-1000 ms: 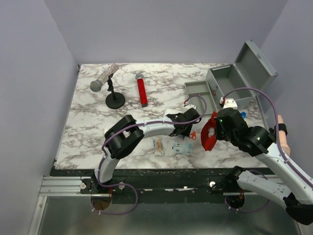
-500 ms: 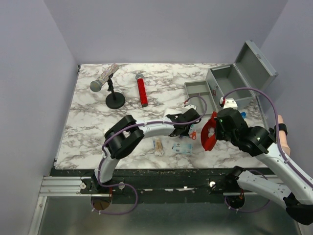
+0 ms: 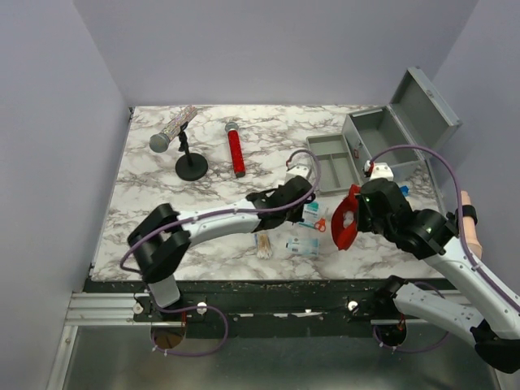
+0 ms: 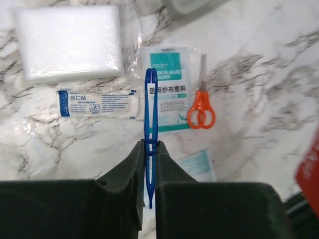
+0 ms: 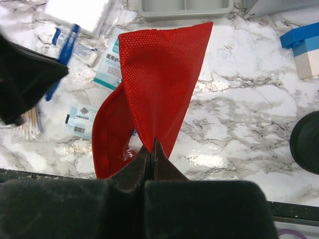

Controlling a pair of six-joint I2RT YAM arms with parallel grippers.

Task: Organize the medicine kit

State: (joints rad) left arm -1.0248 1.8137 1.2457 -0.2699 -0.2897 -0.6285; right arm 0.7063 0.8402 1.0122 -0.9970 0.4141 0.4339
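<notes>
Presently medicine kit (image 3: pixel 383 140) open, tray (image 3: pixel 329 151) beside; right end effector (image 5: pixel 151 144) pinches pouch (image 5: pixel 159 74).

Top external camera high behind the arm bases, facing down over the whole tabletop (image 3: pixel 146 195), left wrist camera close above it, looking down past the left end effector (image 4: pixel 149 145), right wrist camera likewise past the right end effector (image 5: pixel 151 145), both sharing the teal-printed packet (image 4: pixel 167 94).
</notes>
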